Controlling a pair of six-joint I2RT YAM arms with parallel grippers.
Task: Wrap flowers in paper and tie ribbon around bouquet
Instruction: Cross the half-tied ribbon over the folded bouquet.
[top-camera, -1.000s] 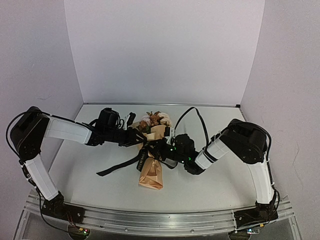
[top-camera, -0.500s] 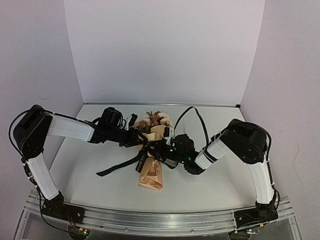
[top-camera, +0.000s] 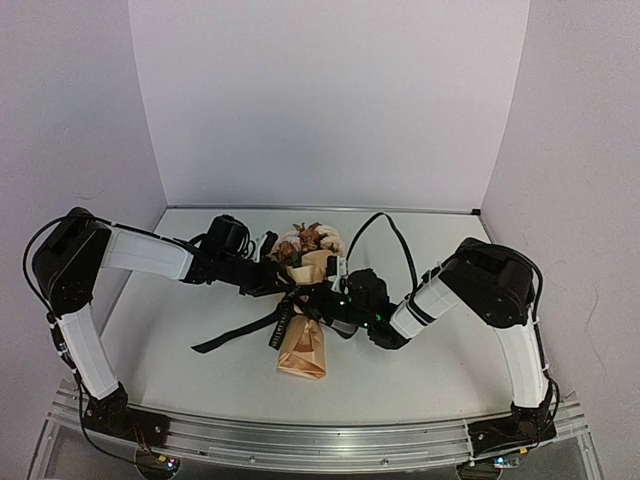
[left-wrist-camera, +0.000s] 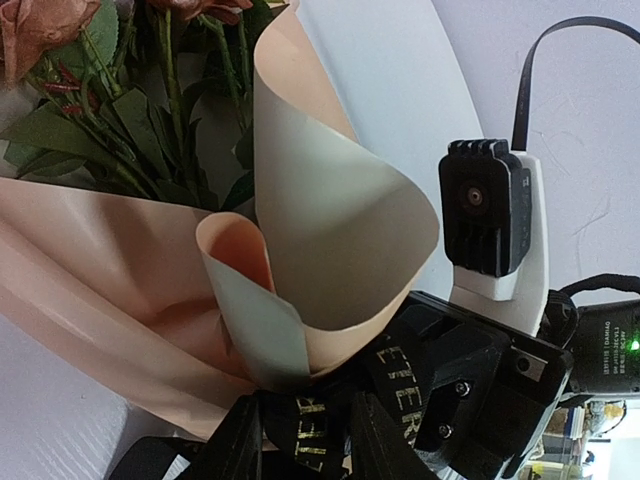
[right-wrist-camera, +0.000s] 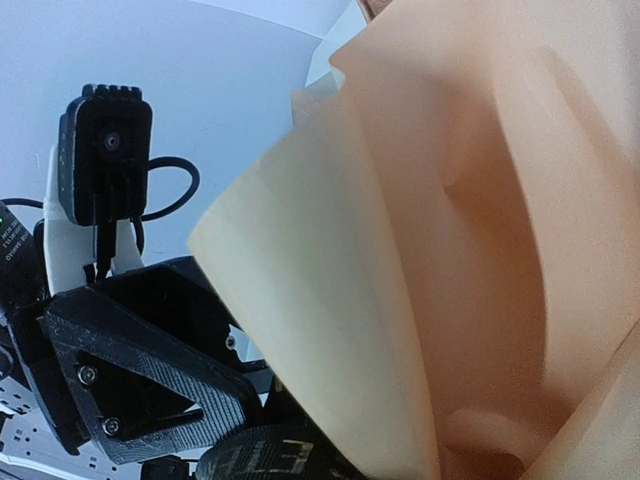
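From above, the tabletop (top-camera: 170, 360) is white and plain. It is closed in by three pale walls (top-camera: 330, 100), and one metal rail (top-camera: 320, 438) runs along its near edge. I count two arms, the left arm (top-camera: 140, 258) and the right arm (top-camera: 430, 300), one bouquet and one ribbon. The bouquet (top-camera: 303, 348) lies in the middle of the tabletop, with its narrow end toward the rail and the flowers (top-camera: 308, 240) at the far end. The ribbon (top-camera: 235, 332) crosses the cone at its waist, and one black tail runs out to the left on the tabletop. The left pincer (top-camera: 283, 282) and the right pincer (top-camera: 314, 300) meet at this waist, one from each side, very near each other. In the left wrist view the paper (left-wrist-camera: 330, 230) curls in two loose rolls, with green stems (left-wrist-camera: 120, 160) behind them. The two fingers (left-wrist-camera: 235, 450) of the left pincer stand partly apart with the lettered ribbon between them, but I cannot tell if they press it. One wrist camera (left-wrist-camera: 485, 215) of the right arm is just beside. In the right wrist view the paper fills most of the picture. The right pincer is closed tight, and what it holds is hidden. One camera housing (right-wrist-camera: 105, 150) of the left arm shows at the left.
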